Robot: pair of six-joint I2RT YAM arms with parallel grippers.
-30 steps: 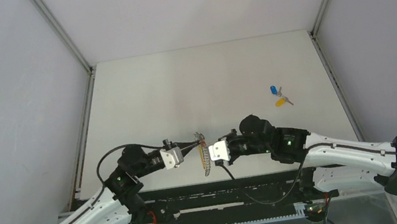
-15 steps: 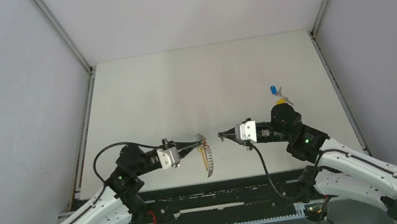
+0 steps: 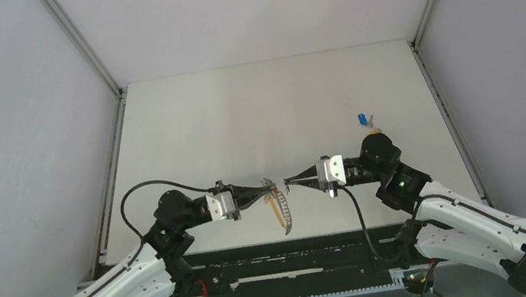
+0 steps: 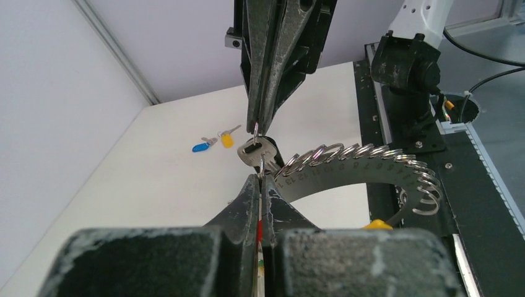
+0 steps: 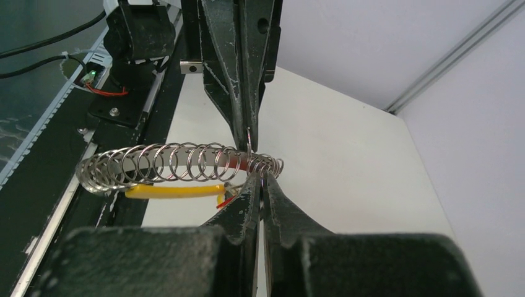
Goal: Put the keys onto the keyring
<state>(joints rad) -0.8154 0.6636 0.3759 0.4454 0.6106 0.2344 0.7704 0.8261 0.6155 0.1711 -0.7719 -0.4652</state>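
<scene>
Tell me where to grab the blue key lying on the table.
Take the blue key by its plastic head, coming down from above. It lies flat on the table, and its metal blade points towards the yellow key, so the head is probably the freer, thicker end.

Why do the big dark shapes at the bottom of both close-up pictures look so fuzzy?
Left wrist view: that is the left gripper itself, too near the lens; the key and keyring beyond are sharp. Right wrist view: likewise the right gripper. Top external view: evenly lit, no glare.

Left gripper (image 3: 271,188) and right gripper (image 3: 287,183) meet tip-to-tip at the keyring (image 3: 285,214); open table (image 3: 255,111) lies beyond.
</scene>
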